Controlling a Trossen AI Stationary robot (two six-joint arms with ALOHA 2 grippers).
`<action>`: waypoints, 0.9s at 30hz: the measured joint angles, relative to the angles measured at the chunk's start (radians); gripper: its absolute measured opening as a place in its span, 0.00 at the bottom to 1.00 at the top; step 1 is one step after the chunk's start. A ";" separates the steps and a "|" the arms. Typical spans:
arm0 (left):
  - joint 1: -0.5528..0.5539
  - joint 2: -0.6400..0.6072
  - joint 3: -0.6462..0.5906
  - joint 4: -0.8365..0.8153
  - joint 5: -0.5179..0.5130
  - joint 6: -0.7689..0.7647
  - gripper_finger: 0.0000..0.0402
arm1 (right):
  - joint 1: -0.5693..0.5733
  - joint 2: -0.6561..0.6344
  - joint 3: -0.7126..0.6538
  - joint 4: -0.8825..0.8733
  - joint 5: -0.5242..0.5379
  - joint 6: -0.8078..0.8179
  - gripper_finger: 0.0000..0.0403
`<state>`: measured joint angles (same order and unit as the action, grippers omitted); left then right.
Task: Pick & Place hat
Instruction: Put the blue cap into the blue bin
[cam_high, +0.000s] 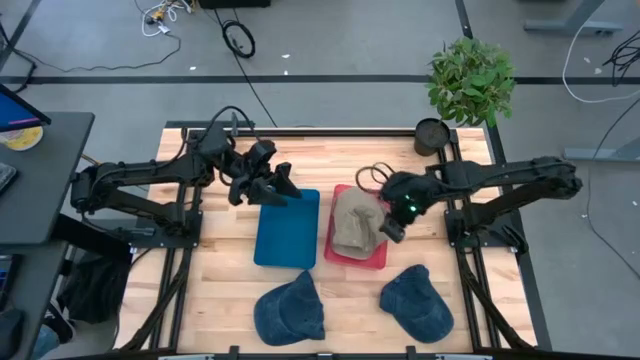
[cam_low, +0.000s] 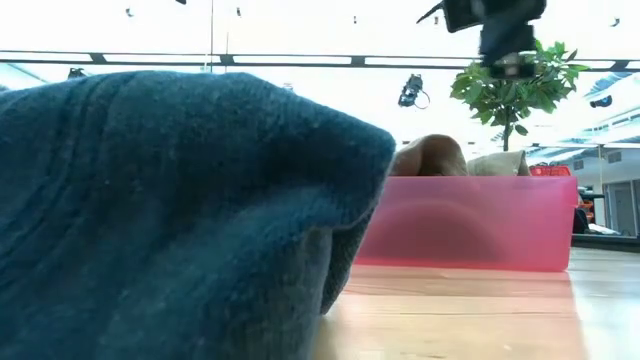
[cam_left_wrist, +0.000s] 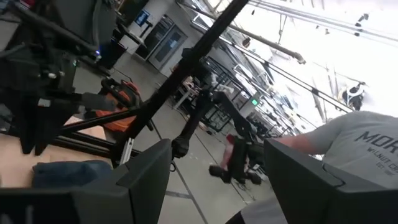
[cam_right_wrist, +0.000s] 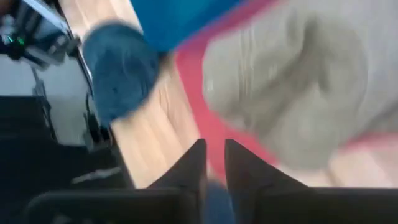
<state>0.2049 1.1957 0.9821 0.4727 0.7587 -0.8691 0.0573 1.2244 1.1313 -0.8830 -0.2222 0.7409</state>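
Wooden table (cam_high: 350, 290): tan hat (cam_high: 356, 222) in red bin (cam_high: 372, 260), apparently touching right gripper (cam_high: 392, 226).

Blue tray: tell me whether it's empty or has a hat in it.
Empty. The high view shows the blue tray bare; the tan hat lies in the red tray, and two blue hats rest on the table.

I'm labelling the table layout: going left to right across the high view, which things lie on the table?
Blue tray → left blue cap → pink tray holding the tan hat → right blue cap → potted plant at the far corner.
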 joint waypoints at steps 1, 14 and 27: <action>-0.005 0.000 0.000 0.001 0.000 0.003 0.65 | 0.013 -0.010 0.000 -0.032 -0.002 0.024 0.17; -0.082 0.000 0.000 0.000 0.002 0.068 0.65 | 0.295 -0.034 -0.013 -0.298 0.004 0.622 0.59; -0.142 0.000 0.000 0.000 0.003 0.088 0.65 | 0.519 -0.033 -0.355 0.008 -0.021 0.994 0.70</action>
<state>0.0626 1.1957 0.9821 0.4732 0.7620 -0.7808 0.5767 1.1915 0.7767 -0.8753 -0.2433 1.7346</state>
